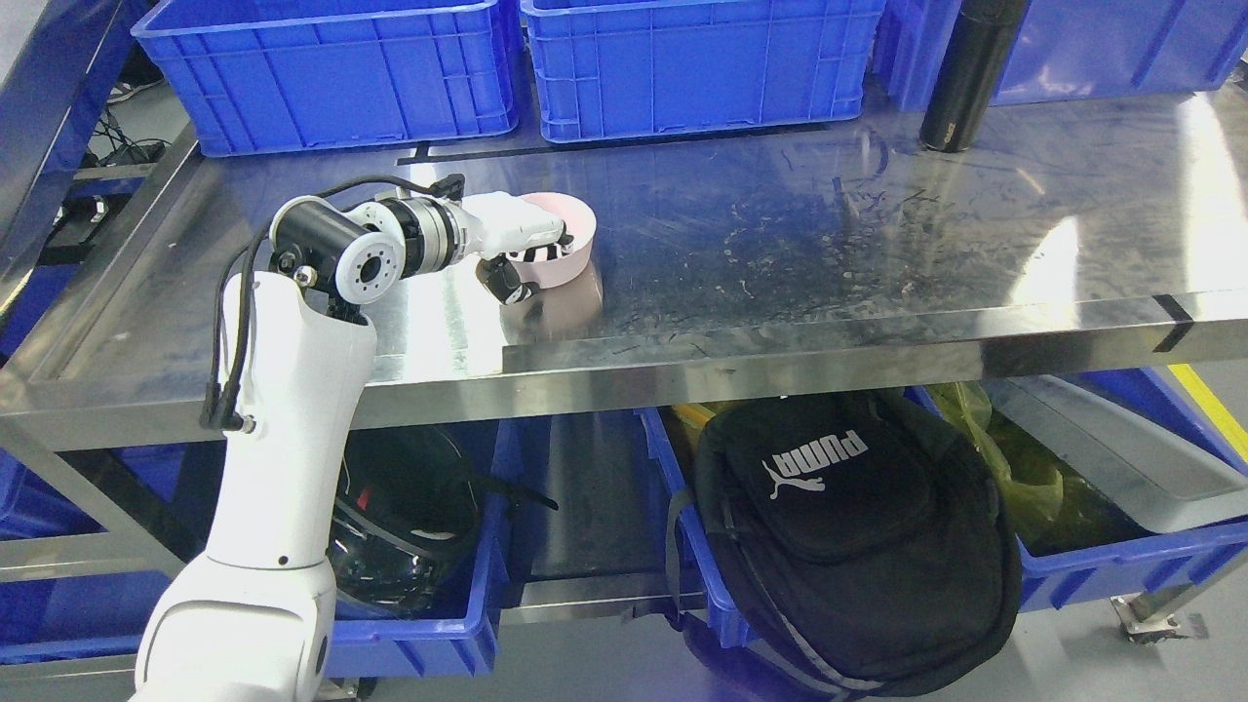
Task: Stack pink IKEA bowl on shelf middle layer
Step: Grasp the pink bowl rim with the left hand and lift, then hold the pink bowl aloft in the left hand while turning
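A pink bowl (573, 234) stands upright on the steel shelf (829, 244), left of its middle. My left hand (522, 255) reaches in from the lower left and is shut on the bowl. Its fingers (546, 237) lie over the near-left rim, and the thumb (502, 281) is below, beside the bowl's outer wall. The hand covers the bowl's left part. No second pink bowl shows. My right arm is out of the picture.
Blue crates (331, 73) (697, 63) line the shelf's back edge. A black bottle (965, 78) stands at the back right. Below the shelf, blue bins hold a black backpack (848, 526) and a helmet (400, 517). The shelf's right half is bare steel.
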Tool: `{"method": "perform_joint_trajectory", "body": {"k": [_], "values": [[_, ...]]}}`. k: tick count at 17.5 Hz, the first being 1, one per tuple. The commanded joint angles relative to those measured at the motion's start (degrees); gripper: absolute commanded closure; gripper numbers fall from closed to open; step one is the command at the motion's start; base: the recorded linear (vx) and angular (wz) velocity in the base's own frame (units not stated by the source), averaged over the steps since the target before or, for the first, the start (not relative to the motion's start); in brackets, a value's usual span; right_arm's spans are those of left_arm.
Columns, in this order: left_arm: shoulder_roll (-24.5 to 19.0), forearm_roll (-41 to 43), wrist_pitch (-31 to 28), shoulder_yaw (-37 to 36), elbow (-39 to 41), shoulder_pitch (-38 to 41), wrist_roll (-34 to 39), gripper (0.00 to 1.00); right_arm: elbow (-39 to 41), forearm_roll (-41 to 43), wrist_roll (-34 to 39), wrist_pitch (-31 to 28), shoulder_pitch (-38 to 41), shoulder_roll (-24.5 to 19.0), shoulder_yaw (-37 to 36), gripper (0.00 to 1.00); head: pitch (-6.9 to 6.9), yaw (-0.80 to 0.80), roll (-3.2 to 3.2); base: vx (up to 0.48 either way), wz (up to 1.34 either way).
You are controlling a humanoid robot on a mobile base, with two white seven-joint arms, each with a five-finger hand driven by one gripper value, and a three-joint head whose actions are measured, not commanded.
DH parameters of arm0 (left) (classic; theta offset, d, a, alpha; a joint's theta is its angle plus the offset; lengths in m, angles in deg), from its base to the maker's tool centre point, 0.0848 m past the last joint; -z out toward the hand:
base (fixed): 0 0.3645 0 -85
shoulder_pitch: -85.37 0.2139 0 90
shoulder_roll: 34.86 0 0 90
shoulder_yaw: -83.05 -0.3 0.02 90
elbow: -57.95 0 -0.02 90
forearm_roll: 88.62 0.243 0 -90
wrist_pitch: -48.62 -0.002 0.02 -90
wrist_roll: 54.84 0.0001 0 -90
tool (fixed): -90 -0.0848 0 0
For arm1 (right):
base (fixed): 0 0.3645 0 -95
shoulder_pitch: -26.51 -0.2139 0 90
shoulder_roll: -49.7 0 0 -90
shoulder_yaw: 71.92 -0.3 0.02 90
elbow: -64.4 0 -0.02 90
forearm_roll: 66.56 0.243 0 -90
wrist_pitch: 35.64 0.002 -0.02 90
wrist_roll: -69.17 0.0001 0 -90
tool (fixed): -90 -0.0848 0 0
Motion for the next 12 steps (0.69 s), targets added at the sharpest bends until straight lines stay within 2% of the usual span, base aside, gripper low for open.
{"method": "perform_joint_trajectory", "body": {"k": [1, 5, 10, 12], "values": [[7.86, -0.27, 6.07, 11.31, -1.78, -0.40, -0.21, 1.00, 1.00, 0.00, -0.04, -0.05, 1.32, 1.00, 0.00, 0.00, 0.00, 0.00, 0.00, 0.001, 0.02], [7.86, -8.07, 11.19, 18.36, -1.16, -2.68, -0.04, 1.00, 1.00, 0.00, -0.04, -0.05, 1.32, 1.00, 0.00, 0.00, 0.00, 0.00, 0.00, 0.000, -0.01], [7.86, -20.63, 11.45, 19.87, 2.53, -2.95, -0.04, 0.99, 1.00, 0.00, -0.04, -0.05, 1.32, 1.00, 0.00, 0.00, 0.00, 0.00, 0.00, 0.000, 0.00], [7.86, -23.90, 14.33, 19.78, 2.97, -2.95, -0.12, 0.99, 1.00, 0.00, -0.04, -0.05, 1.32, 1.00, 0.00, 0.00, 0.00, 0.00, 0.00, 0.000, 0.00]]}}
